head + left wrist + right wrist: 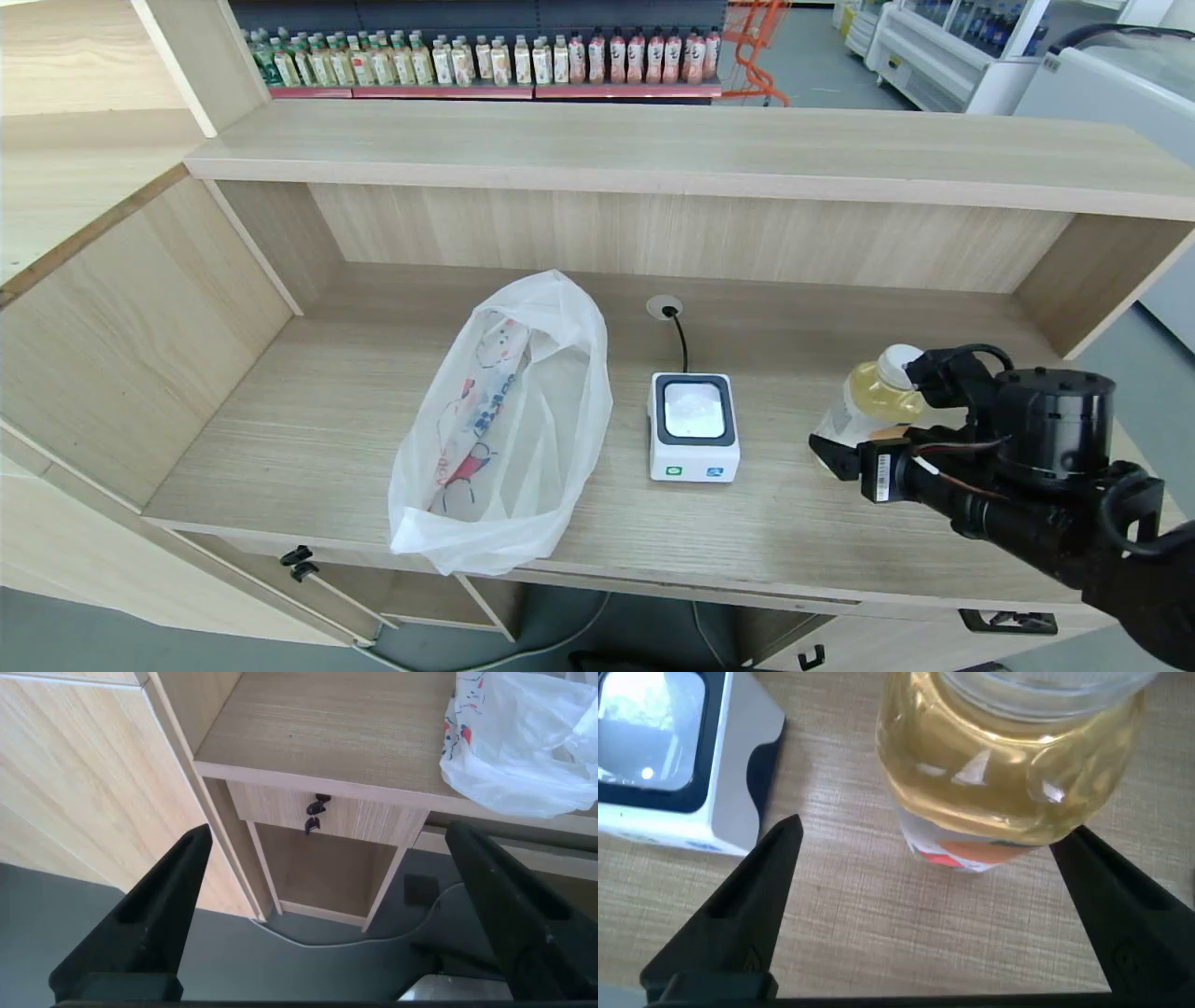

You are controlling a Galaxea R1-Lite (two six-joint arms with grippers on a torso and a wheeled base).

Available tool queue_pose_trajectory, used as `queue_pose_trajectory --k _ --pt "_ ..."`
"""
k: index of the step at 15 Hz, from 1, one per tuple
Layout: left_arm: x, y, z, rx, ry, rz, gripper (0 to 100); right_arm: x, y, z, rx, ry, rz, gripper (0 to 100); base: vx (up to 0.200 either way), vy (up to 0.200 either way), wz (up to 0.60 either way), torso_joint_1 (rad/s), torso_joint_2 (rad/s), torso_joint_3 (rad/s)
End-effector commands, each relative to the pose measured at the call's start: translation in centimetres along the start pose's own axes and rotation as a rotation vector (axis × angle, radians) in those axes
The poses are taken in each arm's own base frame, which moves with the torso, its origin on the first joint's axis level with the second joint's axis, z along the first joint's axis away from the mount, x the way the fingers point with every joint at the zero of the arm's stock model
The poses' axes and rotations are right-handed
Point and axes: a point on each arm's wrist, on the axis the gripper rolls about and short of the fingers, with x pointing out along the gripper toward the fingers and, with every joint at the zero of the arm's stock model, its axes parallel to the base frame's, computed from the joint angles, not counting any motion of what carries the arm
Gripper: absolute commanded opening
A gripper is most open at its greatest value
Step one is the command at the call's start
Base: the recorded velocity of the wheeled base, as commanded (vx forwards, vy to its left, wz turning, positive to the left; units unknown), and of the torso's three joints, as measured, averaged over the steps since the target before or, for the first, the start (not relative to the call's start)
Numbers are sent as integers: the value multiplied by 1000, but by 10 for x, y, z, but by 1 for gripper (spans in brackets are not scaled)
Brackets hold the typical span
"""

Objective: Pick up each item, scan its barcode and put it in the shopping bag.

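Observation:
A clear bottle [873, 401] of yellow liquid with a white cap stands on the wooden counter [766, 523], to the right of the white barcode scanner [693, 425]. My right gripper [876, 415] is open, one finger on each side of the bottle [1008, 775] and the right-hand one close to it. In the right wrist view the gripper [932, 835] straddles the bottle, with the scanner [654, 756] off to one side. A translucent shopping bag [509, 420] lies left of the scanner with a printed packet inside. My left gripper [329, 833] is open in front of the counter, higher than its top.
The counter has a raised back wall [653, 233] and side panels. A black cable [681, 341] runs from the scanner to a grommet. Keys [318, 812] hang from a drawer under the counter's front left, near the bag's corner [523, 737].

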Motion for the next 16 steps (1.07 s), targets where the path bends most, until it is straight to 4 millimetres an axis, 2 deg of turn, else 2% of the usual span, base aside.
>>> queue_pose_trajectory --k 1,4,8,12,16 --pt "0 0 0 0 0 1 100 18 5 -14 -7 16 -18 100 0 0 0 0 0 0" --pt "0 0 0 0 2 1 100 30 10 -15 3 -63 -33 100 0 0 0 0 0 0" --pt "0 0 0 0 2 1 100 35 10 -15 7 -98 -50 100 0 0 0 0 0 0" --pt "0 0 0 0 2 1 100 49 14 -5 8 -164 -48 100 0 0 0 0 0 0" --pt "0 0 0 0 2 1 100 57 15 -6 -28 -167 -42 100 0 0 0 0 0 0"
